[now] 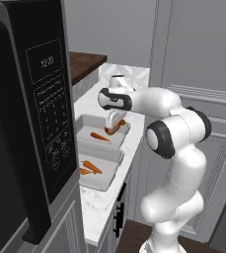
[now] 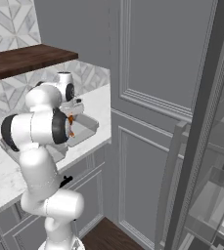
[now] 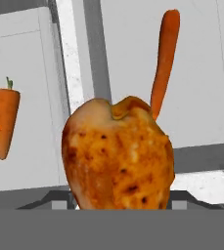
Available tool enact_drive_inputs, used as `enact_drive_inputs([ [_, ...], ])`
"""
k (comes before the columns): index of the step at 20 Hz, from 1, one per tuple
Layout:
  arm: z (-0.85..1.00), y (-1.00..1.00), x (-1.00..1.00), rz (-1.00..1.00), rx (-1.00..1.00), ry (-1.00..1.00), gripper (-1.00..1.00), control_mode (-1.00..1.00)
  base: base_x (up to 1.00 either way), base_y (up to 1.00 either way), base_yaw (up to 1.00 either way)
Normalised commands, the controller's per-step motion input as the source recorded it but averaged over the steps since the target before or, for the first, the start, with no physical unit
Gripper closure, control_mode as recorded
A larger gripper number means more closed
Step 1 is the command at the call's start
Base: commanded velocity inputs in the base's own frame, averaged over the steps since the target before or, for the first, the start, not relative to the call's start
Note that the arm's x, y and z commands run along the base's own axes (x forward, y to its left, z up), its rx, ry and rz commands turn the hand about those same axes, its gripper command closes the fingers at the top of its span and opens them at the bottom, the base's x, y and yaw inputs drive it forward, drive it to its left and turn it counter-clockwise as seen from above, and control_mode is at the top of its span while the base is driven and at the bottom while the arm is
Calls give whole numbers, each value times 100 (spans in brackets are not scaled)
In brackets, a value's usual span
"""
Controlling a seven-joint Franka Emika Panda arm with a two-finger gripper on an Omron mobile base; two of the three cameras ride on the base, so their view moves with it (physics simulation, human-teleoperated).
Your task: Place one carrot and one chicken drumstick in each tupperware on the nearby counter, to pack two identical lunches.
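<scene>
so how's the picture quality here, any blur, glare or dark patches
Left base view: flat even light, no glare, the microwave a dark mass at left, the carrots small but crisp. Right base view: soft, the arm hides most of the trays. Hand view: the drumstick looms close in front, its texture pixelated; the carrot beyond stays sharp.

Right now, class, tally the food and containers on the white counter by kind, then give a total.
Carrots: 2 — far tray, near tray
Chicken drumsticks: 2 — in the gripper over the far tray, near tray
Tupperware trays: 2
Total: 6
</scene>
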Motion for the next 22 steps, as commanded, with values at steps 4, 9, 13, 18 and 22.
enact_drive_inputs([
  [4,-51,26,73,1,0,0,100,-100,0,0,0],
  [9,-20,4,37,0,0,0,100,-100,0,0,0],
  [13,-38,6,52,0,0,-3,100,-100,0,0,0],
  [18,-60,4,35,0,-1,-1,100,-100,0,0,0],
  [22,-19,0,19,0,-1,-3,100,-100,0,0,0],
])
